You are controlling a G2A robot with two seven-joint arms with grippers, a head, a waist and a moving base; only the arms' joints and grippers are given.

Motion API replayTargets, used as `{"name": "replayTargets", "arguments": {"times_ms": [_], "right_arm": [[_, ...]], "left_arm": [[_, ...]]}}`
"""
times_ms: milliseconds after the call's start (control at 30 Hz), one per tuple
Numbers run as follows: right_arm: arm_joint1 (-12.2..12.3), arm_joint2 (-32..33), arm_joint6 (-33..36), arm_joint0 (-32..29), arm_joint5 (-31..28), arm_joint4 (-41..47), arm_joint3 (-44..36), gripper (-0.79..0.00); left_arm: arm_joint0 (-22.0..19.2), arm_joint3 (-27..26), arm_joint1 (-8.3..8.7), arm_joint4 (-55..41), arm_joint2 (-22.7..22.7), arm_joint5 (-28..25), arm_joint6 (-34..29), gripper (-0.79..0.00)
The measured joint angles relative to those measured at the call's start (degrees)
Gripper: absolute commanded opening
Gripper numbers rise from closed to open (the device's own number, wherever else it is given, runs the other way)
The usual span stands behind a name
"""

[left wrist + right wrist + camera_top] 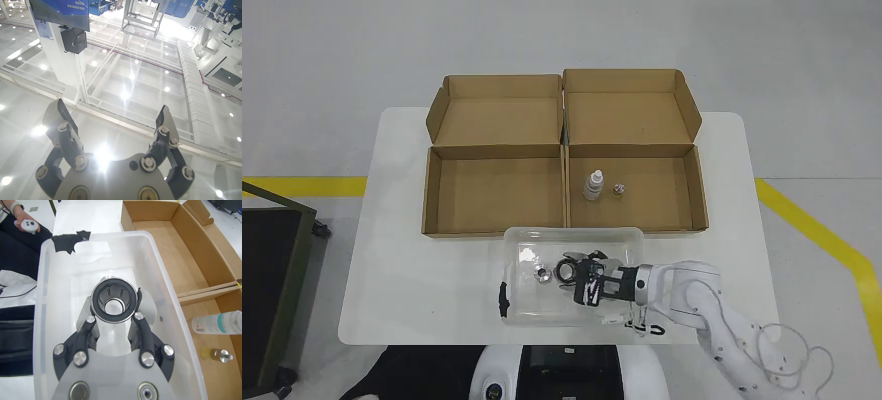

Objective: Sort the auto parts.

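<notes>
Bearing [114,317]: a metal sleeve with a black end ring, located inside the clear bin [164,275], low over its floor. My right claw [114,303] was closed on it, one finger on each side of the barrel, so the bore pointed back toward my wrist. My judgement is that gripping across the round wall, not the end ring, gave the pads the longest contact and kept the sleeve from rolling.

My left claw [112,106] was wide open and held nothing. It pointed up at the ceiling, away from the table, which I judge kept it out of the working arm's path.

Surroundings:
- The bin stood at the near edge of the table [392,250], with two open cardboard boxes just beyond it.
- The left box [160,247] held nothing that I could see.
- The right box [208,370] held a white bottle [215,323] standing upright and a small yellowish part [217,354] with a metal tip beside it.
- One small metal part [540,272] lay on the bin floor ahead of the claw.
- Black tape [66,242] was stuck on the bin's left rim.

Obstructions, as I judge them: the bin wall and the near wall of either box rose between the bearing and any destination, so the bearing had to be lifted above both rims before any sideways travel.
</notes>
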Motion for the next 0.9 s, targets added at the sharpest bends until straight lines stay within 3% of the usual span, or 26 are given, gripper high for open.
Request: {"name": "replayTargets", "arguments": {"times_ms": [900], "right_arm": [[0.82, 12.01, -13.27, -1.63, 3.79, 23.08, -13.48, -0.785]], "left_arm": [[0.0, 0.0, 0.0, 0.0, 0.0, 0.0, 0.0, 0.0]]}}
